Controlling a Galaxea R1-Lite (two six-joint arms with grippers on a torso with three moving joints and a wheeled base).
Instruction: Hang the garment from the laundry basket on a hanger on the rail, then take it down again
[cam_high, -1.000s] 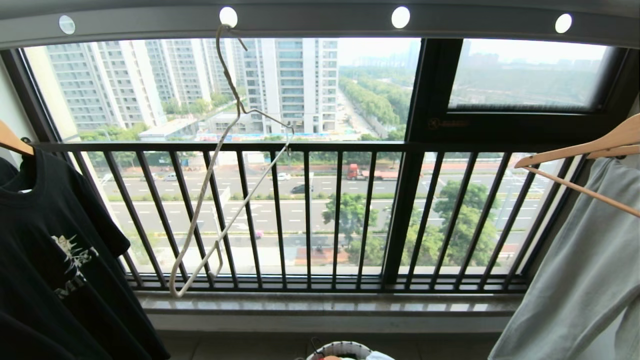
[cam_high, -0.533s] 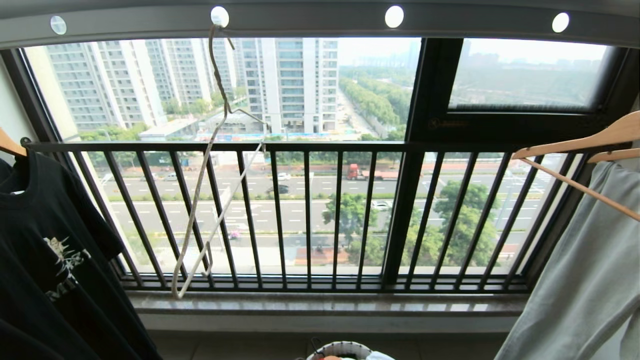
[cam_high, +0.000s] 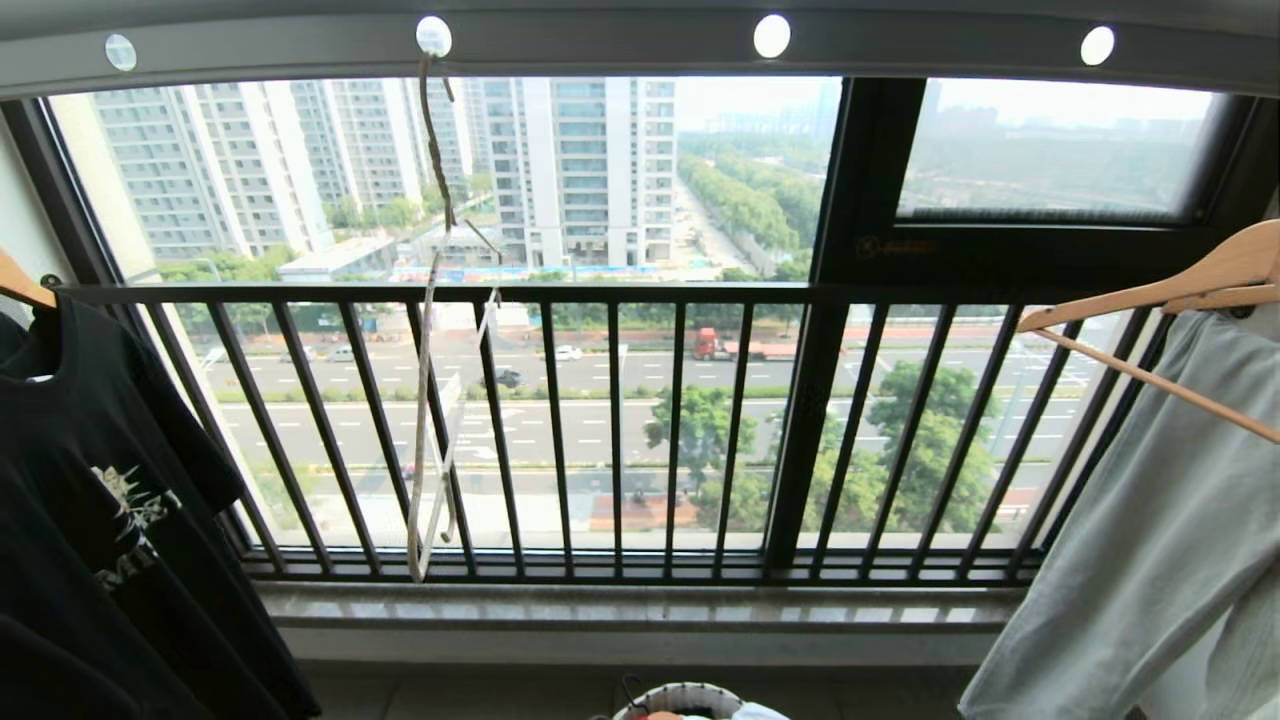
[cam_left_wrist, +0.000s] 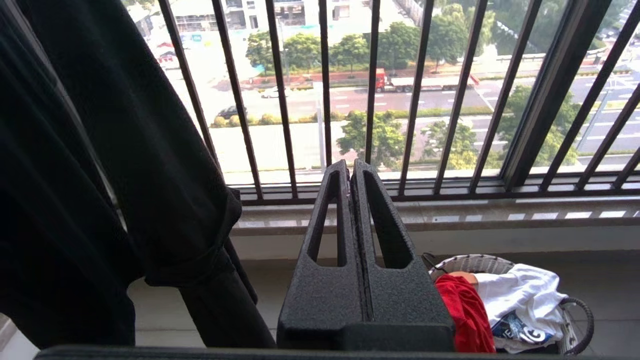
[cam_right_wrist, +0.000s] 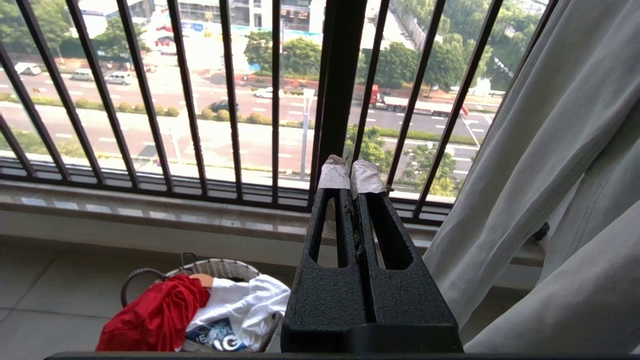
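Note:
The grey rail (cam_high: 600, 45) with round holes runs across the top of the head view. The thin cream wire hanger (cam_high: 437, 150) hangs bare from its second hole, turned almost edge-on. The white laundry basket (cam_high: 680, 695) stands on the floor under the window. The red garment (cam_left_wrist: 465, 310) (cam_right_wrist: 155, 315) lies crumpled in it, beside white cloth with a blue print (cam_right_wrist: 235, 305). My left gripper (cam_left_wrist: 350, 167) is shut and empty, held level above and beside the basket (cam_left_wrist: 470, 262). My right gripper (cam_right_wrist: 351, 172), with taped tips, is shut and empty too. Neither arm shows in the head view.
A black printed T-shirt (cam_high: 100, 500) hangs at the left, close to my left gripper. A pale grey-green garment (cam_high: 1150, 540) hangs on a wooden hanger (cam_high: 1150, 300) at the right, next to my right gripper. The dark barred window railing (cam_high: 620, 430) and stone sill (cam_high: 640, 605) lie ahead.
The wire hanger has swung and turned from broadside to nearly edge-on. The rail and the hanging clothes have shifted slightly.

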